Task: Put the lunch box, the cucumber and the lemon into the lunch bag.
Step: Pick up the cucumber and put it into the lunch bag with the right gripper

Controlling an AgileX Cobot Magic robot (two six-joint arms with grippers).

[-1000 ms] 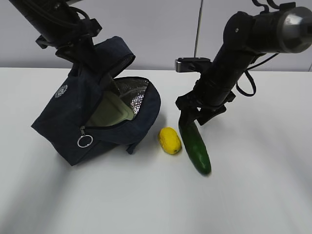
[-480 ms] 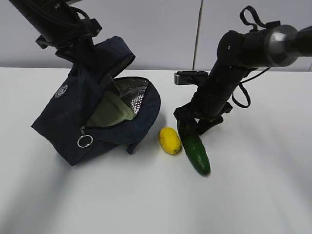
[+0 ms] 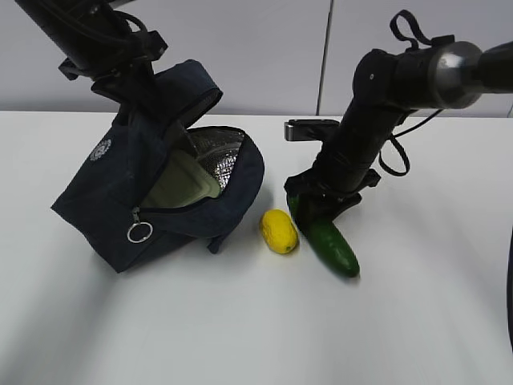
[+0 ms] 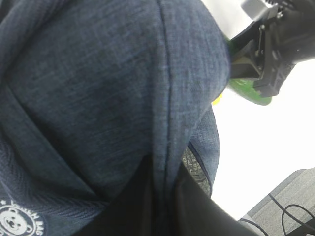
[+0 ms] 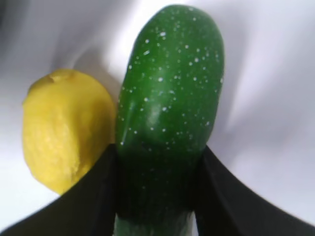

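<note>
White table (image 3: 240, 337), matte, plain, soft grey shadows across it. Behind it pale grey wall (image 3: 264, 48) made of panels, thin dark vertical seam (image 3: 325, 56) roughly mid-frame. Left wrist view: grey slab-looking thing (image 4: 290, 194) in bottom right corner, black cables (image 4: 290, 216) looping over it, can't tell what it is tbh.

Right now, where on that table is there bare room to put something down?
The table is bare in front of the lunch bag, lemon and cucumber, and right of the cucumber. Crowded: bag to lemon to cucumber, where the right gripper works.
</note>
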